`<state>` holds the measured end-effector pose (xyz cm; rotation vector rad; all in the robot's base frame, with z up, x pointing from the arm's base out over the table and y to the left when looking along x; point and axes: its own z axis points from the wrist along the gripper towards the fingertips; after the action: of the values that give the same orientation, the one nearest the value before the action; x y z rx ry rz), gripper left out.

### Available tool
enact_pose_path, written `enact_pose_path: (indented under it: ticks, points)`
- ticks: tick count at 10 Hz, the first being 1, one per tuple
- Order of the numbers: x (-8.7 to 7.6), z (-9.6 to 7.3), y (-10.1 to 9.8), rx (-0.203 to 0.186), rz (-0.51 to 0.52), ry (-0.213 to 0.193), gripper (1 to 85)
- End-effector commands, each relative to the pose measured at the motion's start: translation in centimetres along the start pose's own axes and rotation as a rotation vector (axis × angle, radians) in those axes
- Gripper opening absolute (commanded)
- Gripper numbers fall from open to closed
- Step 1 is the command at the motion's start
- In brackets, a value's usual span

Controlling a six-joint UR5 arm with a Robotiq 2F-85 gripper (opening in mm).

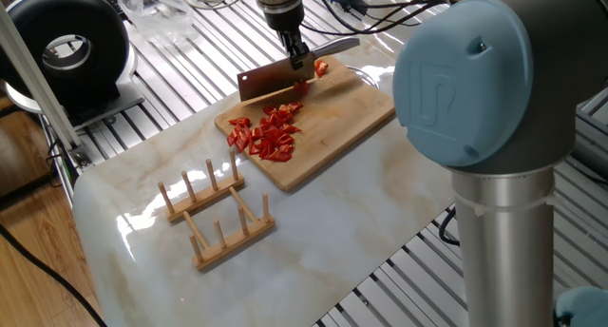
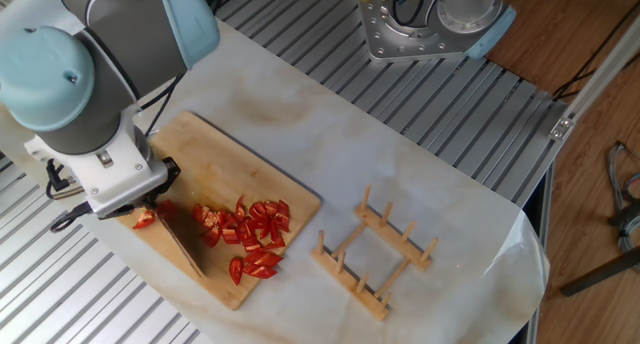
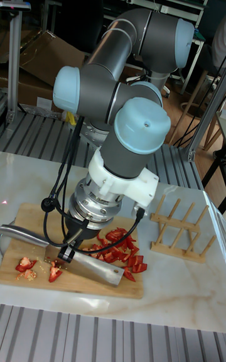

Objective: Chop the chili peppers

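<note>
The chili peppers are cut into many small red bits, piled [image 1: 271,132] [image 2: 250,234] [image 3: 122,246] on a wooden cutting board [image 1: 351,104] [image 2: 215,159] [image 3: 81,283]. A few bits [image 1: 321,68] [image 2: 146,221] [image 3: 55,272] lie apart on the other side of the blade. My gripper [image 1: 300,63] [image 2: 150,202] [image 3: 70,246] is shut on the back edge of a cleaver [image 1: 269,80] [image 2: 180,246] [image 3: 97,266]. Its blade hangs just above the board, between the pile and the stray bits.
A wooden peg rack [image 1: 217,213] [image 2: 375,254] [image 3: 179,220] stands on the marble sheet beside the board. A black round device [image 1: 66,47] sits at the far left. My own arm's base [image 2: 420,24] is bolted at the table's far side.
</note>
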<state>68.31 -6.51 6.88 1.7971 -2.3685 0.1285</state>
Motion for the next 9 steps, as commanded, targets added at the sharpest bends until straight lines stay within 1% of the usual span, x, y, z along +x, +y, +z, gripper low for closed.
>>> enact_pose_path:
  ticks: [1, 2, 4, 5, 6, 7, 8, 9]
  points:
    - [-0.5, -0.3, 0.8, -0.022, 0.028, -0.035, 1.3]
    - [-0.8, -0.9, 1.6, -0.038, 0.070, -0.054, 1.3]
    - [-0.7, -2.0, 3.0, -0.067, 0.133, -0.068, 1.3]
    - [-0.8, -2.3, 3.8, -0.089, 0.186, -0.077, 1.3]
    - [-0.9, -2.6, 4.7, -0.119, 0.246, -0.078, 1.3]
    - [-0.7, -2.5, 4.7, -0.123, 0.272, -0.072, 1.3]
    - [-0.1, -2.4, 3.9, -0.089, 0.280, -0.055, 1.3]
    - [0.4, -2.5, 2.8, -0.048, 0.305, -0.058, 1.3]
